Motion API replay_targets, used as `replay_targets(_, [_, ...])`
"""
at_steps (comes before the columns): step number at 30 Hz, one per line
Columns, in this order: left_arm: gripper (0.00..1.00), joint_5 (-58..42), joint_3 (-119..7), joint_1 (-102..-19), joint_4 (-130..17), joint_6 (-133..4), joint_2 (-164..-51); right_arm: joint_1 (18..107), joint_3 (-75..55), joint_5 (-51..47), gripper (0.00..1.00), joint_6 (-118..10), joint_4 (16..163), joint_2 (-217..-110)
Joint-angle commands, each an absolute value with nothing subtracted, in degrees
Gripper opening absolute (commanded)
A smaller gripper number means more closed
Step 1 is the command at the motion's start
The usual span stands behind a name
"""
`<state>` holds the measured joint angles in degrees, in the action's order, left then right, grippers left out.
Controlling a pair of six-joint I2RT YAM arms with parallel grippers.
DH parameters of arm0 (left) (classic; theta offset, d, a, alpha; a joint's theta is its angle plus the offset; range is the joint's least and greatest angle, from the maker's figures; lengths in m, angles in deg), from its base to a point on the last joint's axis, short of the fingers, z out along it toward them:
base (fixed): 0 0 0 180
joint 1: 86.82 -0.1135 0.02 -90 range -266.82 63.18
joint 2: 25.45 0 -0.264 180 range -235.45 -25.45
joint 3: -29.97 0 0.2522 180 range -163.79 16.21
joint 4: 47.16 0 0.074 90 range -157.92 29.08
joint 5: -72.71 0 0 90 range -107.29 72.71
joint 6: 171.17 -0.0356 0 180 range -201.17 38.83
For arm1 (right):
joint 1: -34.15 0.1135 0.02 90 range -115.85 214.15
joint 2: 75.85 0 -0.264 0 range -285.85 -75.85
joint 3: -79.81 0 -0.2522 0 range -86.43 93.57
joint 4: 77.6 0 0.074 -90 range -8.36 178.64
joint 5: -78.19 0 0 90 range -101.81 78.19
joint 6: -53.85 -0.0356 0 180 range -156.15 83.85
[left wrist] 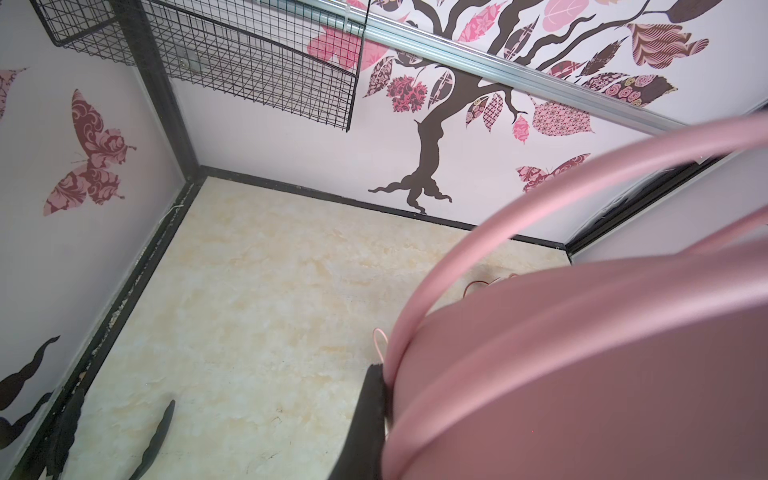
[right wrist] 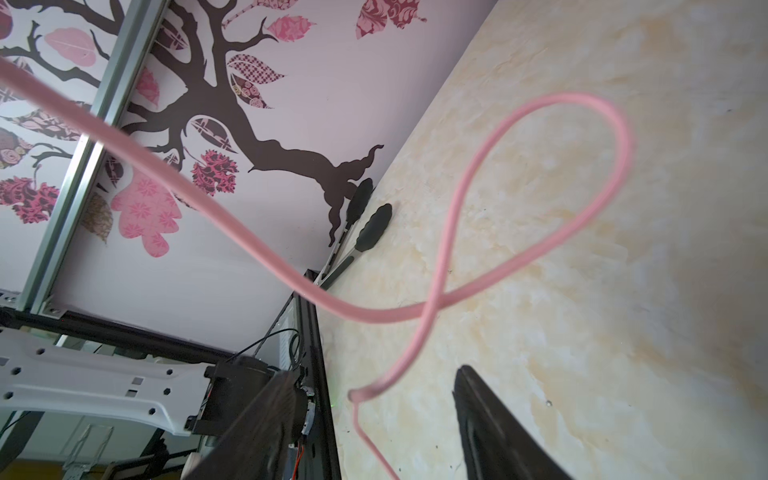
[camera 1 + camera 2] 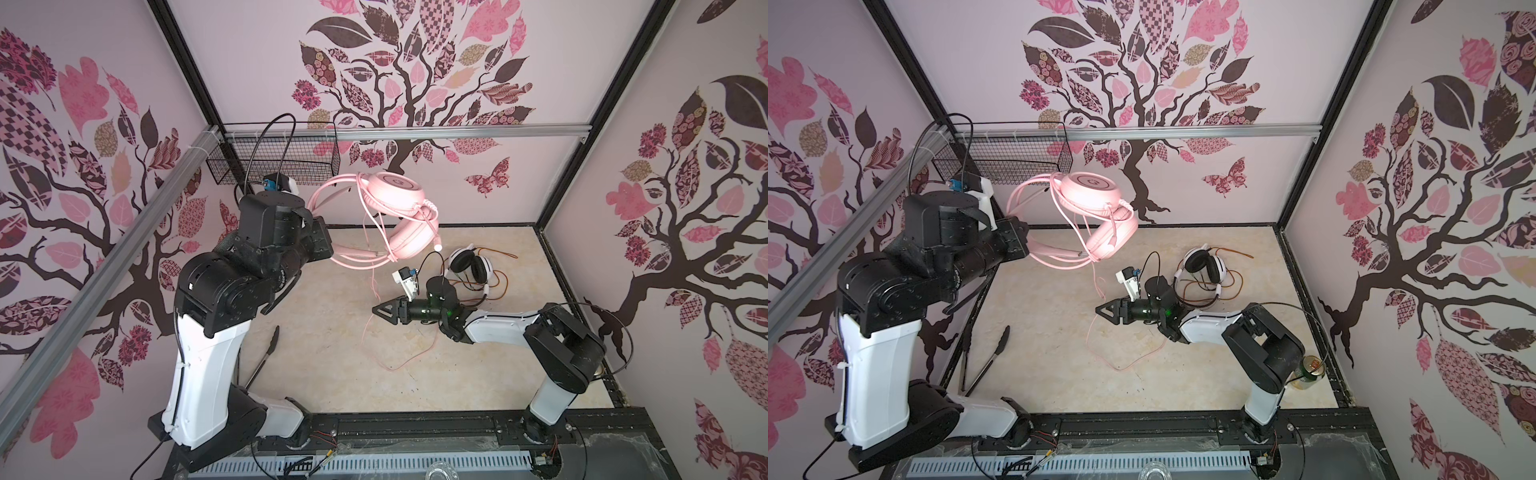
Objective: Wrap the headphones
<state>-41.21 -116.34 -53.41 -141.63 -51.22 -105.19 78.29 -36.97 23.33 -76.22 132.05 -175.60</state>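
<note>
honestly, the slack pale pink cable [image 2: 457, 286] could slip out as the right gripper [image 3: 380, 311] closes, its jaws now apart either side of it (the crossed loop may also knot). the left gripper [image 3: 326, 243] clamps the headband of the all-pink over-ear headset [image 3: 397, 195], raised above the beige table [image 3: 332, 374]. its long axis runs roughly level, earcups pointing away from that gripper.

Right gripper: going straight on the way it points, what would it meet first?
Probably the pink cable hanging from the pink headset: in the right wrist view it loops just ahead of the right gripper, between its open jaws. Depth is unclear.
</note>
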Motion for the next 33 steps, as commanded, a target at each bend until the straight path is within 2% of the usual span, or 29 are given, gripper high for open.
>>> replay_targets(1, [0.00, -41.3, -117.6, -53.5, -137.3, -49.7, -103.8, 78.7, -34.4, 25.8, 0.61, -79.4, 137.2, -178.2])
replay_targets(5, [0.00, -41.5, -117.6, -53.5, -137.5, -49.6, -103.7, 78.6, -34.0, 24.0, 0.30, -78.6, 136.1, -178.5])
replay_targets(6, [0.00, -41.7, -117.6, -53.5, -137.5, -49.6, -103.7, 78.7, -34.4, 22.9, 0.14, -77.7, 134.9, -178.1])
replay_targets(7, [0.00, -41.9, -117.7, -53.4, -137.5, -49.7, -103.7, 78.6, -34.9, 21.6, 0.04, -76.8, 133.4, -177.5])
replay_targets(8, [0.00, -42.3, -117.8, -53.5, -137.5, -49.7, -103.7, 78.6, -35.8, 20.0, 0.00, -75.3, 131.8, -176.5])
replay_targets(15, [0.00, -44.8, -122.9, -53.6, -139.4, -51.0, -105.3, 77.8, -44.7, 2.8, 0.00, -66.8, 114.5, -169.1])
replay_targets(22, [0.00, -50.1, -130.5, -53.7, -140.3, -52.9, -106.4, 75.2, -50.8, -1.7, 0.00, -66.4, 111.4, -167.6])
replay_targets(29, [0.00, -58.1, -130.3, -53.6, -139.5, -54.0, -103.1, 74.2, -51.9, -9.0, 0.00, -65.6, 104.8, -163.1])
replay_targets(32, [0.00, -58.2, -128.5, -53.7, -138.8, -54.4, -101.4, 72.2, -52.9, -12.9, 0.00, -66.0, 102.3, -159.5])
replay_targets(33, [0.00, -57.8, -128.0, -53.6, -138.9, -54.3, -101.2, 71.5, -53.5, -13.1, 0.06, -65.6, 102.2, -158.2])
